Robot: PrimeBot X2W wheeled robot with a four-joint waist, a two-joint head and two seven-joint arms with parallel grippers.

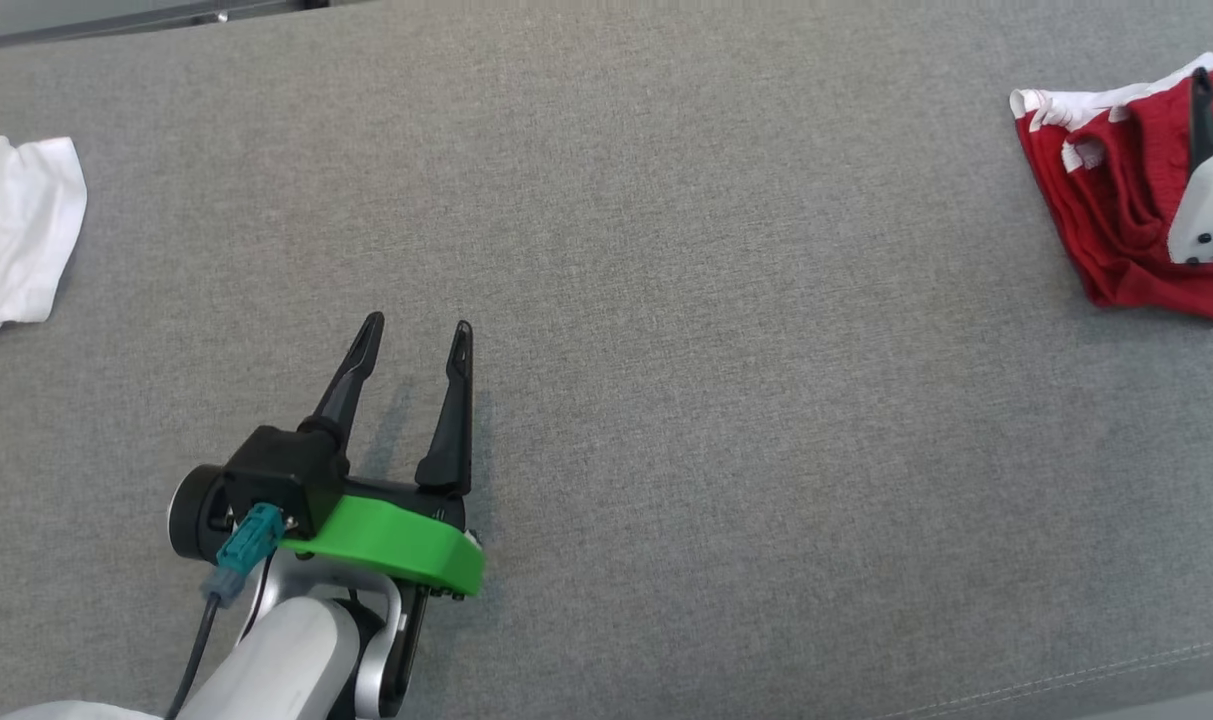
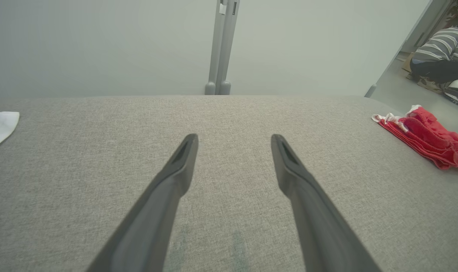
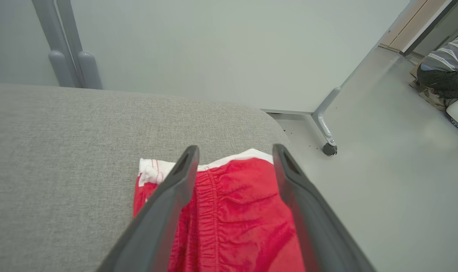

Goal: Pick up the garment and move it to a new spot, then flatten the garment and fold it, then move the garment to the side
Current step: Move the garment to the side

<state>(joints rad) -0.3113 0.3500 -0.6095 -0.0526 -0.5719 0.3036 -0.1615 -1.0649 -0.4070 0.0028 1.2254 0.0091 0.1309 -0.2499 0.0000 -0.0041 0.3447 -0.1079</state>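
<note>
Two end effectors showed above the grey fabric-covered desk (image 1: 666, 250). The left end effector (image 1: 417, 325) hovered over the desk's near-left part, its two dark fingers spread wide with bare fabric between them and nothing held. A green plastic collar (image 1: 406, 545) sat behind those fingers, and a teal connector (image 1: 249, 545) with a dark cable plugged into the black housing.

The right end effector (image 3: 235, 151) was at the desk's far-right corner, its fingers likewise parted and gripping nothing. Its fingertips were held above the cloth below, not touching it.

Under it lay the red garment (image 1: 1116, 200), folded in layers on the desk's far-right corner, close to the rounded edge. It had a white band (image 3: 251, 155) along its far side and a gathered seam running down its red cloth.

At the desk's left edge lay a white cloth (image 1: 16, 230), partly cut off, with a thin red stripe at its lower hem.

Beyond the desk's far edge stood a pale partition with a grey post (image 2: 221, 45). Past the desk's right end, on the floor, a person in a striped top (image 3: 444, 56) crouched, near a castor (image 3: 329, 149) on the partition's foot.
</note>
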